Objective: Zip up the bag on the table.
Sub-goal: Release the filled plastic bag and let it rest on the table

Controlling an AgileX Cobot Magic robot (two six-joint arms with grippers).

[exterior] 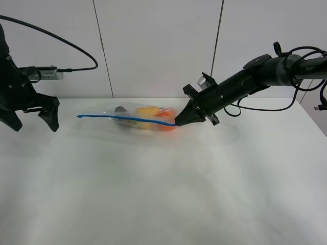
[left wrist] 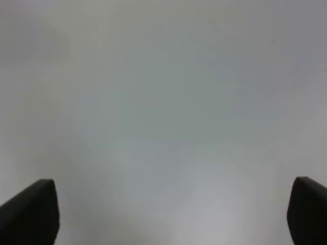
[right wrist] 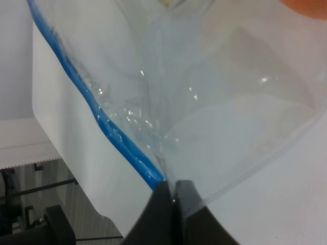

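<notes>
The clear bag (exterior: 140, 117) lies at the back middle of the white table (exterior: 163, 194), with a yellow pear (exterior: 147, 111), an orange (exterior: 167, 121) and a dark eggplant (exterior: 121, 109) showing through it. Its blue zipper strip (exterior: 122, 118) runs from the left end to the right end. My right gripper (exterior: 177, 123) is shut on the strip's right end; the right wrist view shows the closed tips (right wrist: 171, 191) pinching the blue strip (right wrist: 97, 112) and clear plastic. My left gripper (exterior: 33, 125) is open and empty at the far left, above bare table (left wrist: 163, 122).
A grey panelled wall (exterior: 163, 46) stands behind the table. Cables hang from both arms. The table's right edge (exterior: 319, 125) shows near the right arm.
</notes>
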